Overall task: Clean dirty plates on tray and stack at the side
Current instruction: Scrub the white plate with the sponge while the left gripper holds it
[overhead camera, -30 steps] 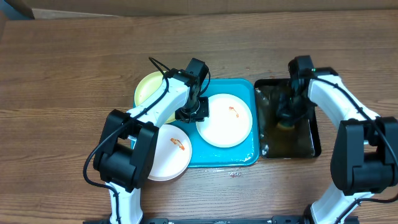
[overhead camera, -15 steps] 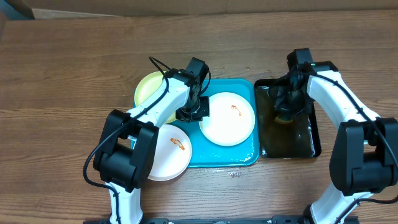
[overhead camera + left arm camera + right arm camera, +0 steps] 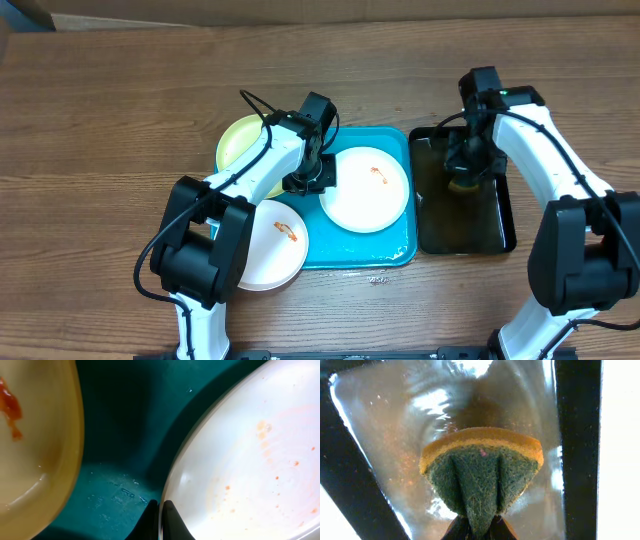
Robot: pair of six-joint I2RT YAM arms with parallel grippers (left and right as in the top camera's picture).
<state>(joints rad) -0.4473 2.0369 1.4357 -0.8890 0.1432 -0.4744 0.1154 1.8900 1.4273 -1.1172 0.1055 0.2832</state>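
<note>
- The lime green plate (image 3: 238,140) lies on the far left corner of the tray (image 3: 372,252). The left arm partly covers it.
- A smeared white plate (image 3: 268,250) sits at the tray's near left corner. Its edge overlaps the turquoise rim and it carries a small orange streak.
- The left gripper (image 3: 308,183) (image 3: 161,510) points down at the tray's left side. Its fingers pinch the left rim of the middle white plate (image 3: 365,192) (image 3: 250,460).
- That plate lies inside the tray towards its far right, with an orange smear near its top and faint orange specks.
- The black tray (image 3: 465,228) (image 3: 580,435) stands just right of the turquoise one, with a wet, shiny floor.
- The right gripper (image 3: 466,165) (image 3: 477,527) pinches a sponge (image 3: 462,186) (image 3: 480,467), green scouring face squeezed between its fingers, over the black tray's far half.
</note>
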